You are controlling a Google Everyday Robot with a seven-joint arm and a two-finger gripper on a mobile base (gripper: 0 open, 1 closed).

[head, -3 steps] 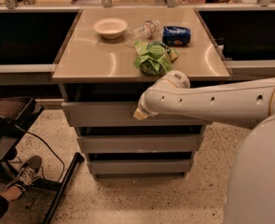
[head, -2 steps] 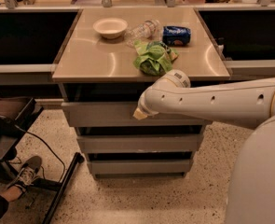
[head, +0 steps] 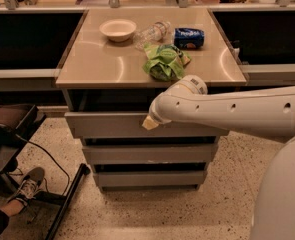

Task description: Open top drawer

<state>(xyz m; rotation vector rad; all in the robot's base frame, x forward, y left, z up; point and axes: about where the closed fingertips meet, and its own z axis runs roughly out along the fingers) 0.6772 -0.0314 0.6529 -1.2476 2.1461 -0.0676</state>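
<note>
The top drawer (head: 107, 125) is the widest grey front, just under the tan counter top (head: 102, 64), with a dark gap above it. It stands further toward the camera than the two narrower drawer fronts (head: 147, 154) below. My white arm (head: 227, 111) reaches in from the right. Its gripper end (head: 150, 122), with a tan tip, sits against the upper edge of the top drawer front, right of centre. The arm hides most of the gripper.
On the counter top lie a white bowl (head: 118, 29), a clear plastic bottle (head: 152, 33), a blue can (head: 189, 38) and a green bag (head: 163, 63). A black stand with a cable (head: 62, 204) and a person's shoe (head: 28, 184) are at the left. My white base (head: 282, 194) is at the right.
</note>
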